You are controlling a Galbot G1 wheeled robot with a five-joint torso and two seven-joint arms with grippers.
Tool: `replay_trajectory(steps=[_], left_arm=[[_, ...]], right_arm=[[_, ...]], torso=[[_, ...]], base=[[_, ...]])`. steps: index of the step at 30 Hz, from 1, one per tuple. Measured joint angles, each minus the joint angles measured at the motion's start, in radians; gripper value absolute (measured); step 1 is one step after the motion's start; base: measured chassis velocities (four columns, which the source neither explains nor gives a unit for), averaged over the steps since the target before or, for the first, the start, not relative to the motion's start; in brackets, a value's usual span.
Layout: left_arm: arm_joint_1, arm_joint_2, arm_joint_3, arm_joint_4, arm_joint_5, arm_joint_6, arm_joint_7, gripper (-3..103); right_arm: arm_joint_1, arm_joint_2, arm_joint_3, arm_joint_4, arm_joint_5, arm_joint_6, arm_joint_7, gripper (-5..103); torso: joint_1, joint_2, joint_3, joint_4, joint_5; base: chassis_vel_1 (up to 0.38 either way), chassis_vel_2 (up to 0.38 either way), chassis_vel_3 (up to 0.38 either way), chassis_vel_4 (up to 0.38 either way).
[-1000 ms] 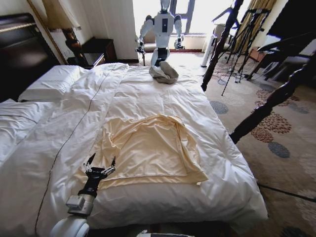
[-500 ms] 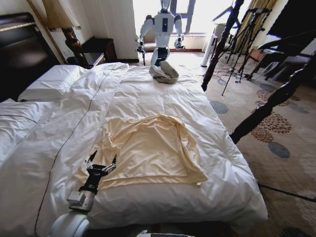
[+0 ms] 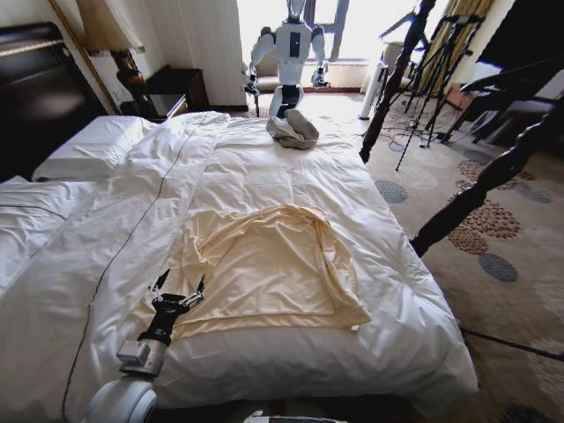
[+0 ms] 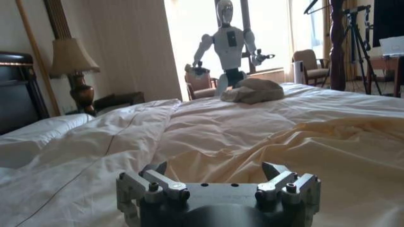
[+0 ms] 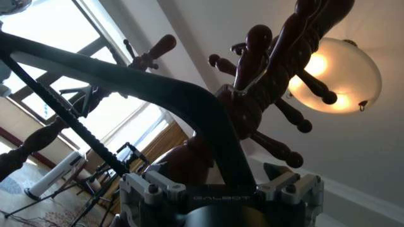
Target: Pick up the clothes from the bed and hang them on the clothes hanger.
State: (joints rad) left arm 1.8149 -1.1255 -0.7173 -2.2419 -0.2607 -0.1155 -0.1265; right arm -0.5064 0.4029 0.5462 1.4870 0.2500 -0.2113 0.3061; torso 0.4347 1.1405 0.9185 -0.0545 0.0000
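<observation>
Clothes (image 3: pixel 269 264) lie flat beside the low, spread-open left pincer (image 3: pixel 177 290)

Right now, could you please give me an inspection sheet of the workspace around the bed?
Surface: bed, wrinkled white duvet, pillows at the head.
Job's things: cream-yellow top spread flat near the foot; black hanger in the right gripper.
Clutter: grey-beige cloth heap at the far edge.
Grippers: left gripper open, at the top's near corner; right gripper open around the hanger's bar.
Cables: thin dark line along the duvet, possibly a seam.
Surroundings: another robot, tripods, lamp, patterned carpet.
</observation>
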Motion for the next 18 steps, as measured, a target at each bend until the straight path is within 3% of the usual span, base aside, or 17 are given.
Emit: replay_trajectory(steps=[3, 4, 6, 7, 11, 13, 16, 18], left_arm=[[0.0, 0.0, 0.001, 0.002, 0.0, 0.0, 0.0, 100], [0.0, 0.0, 0.001, 0.003, 0.0, 0.001, 0.001, 100], [0.0, 0.0, 0.001, 0.004, 0.0, 0.001, 0.001, 100], [-0.001, 0.002, 0.002, 0.006, -0.001, 0.001, 0.001, 100], [-0.004, 0.007, 0.0, 0.01, -0.008, 0.002, 0.001, 100], [-0.005, 0.011, -0.002, 0.013, -0.013, 0.002, 0.001, 100], [-0.006, 0.018, -0.002, 0.02, -0.015, 0.003, 0.001, 100], [-0.01, 0.025, 0.0, 0.026, -0.017, 0.003, 0.0, 100]], right_arm=[[0.051, 0.009, -0.038, -0.021, -0.005, 0.01, 0.001, 100], [0.099, 0.017, -0.07, -0.038, -0.01, 0.013, 0.001, 93], [0.134, 0.023, -0.093, -0.051, -0.012, 0.015, 0.001, 93], [0.186, 0.031, -0.127, -0.071, -0.016, 0.019, -0.001, 81], [0.234, 0.045, -0.154, -0.096, -0.023, 0.029, -0.018, 77], [0.234, 0.045, -0.153, -0.098, -0.023, 0.03, -0.026, 65], [0.226, 0.043, -0.146, -0.098, -0.022, 0.034, -0.031, 60], [0.215, 0.04, -0.138, -0.094, -0.02, 0.035, -0.034, 44]], torso=[[0.0, 0.0, 0.0, 0.0002, -0.0002], [0.0, 0.0, 0.0, 0.0002, -0.0006], [0.0, 0.0, 0.0, 0.0002, -0.0006], [0.0, 0.0, 0.0, 0.0004, -0.0008], [0.0, 0.0, 0.0, 0.0004, -0.0009], [0.0, 0.0, 0.0, 0.0002, -0.0004], [0.0, 0.0, 0.0, 0.0001, -0.0005], [0.0, 0.0, 0.0, 0.0001, -0.0004]], base=[[0.0, 0.0, 0.0, 0.0], [0.0, 0.0, 0.0, 0.0], [0.0, 0.0, 0.0, 0.0], [0.0, 0.0, 0.0, 0.0], [0.0, 0.0, 0.0, 0.0], [0.0, 0.0, 0.0, 0.0], [0.0, 0.0, 0.0, 0.0], [0.0, 0.0, 0.0, 0.0]])
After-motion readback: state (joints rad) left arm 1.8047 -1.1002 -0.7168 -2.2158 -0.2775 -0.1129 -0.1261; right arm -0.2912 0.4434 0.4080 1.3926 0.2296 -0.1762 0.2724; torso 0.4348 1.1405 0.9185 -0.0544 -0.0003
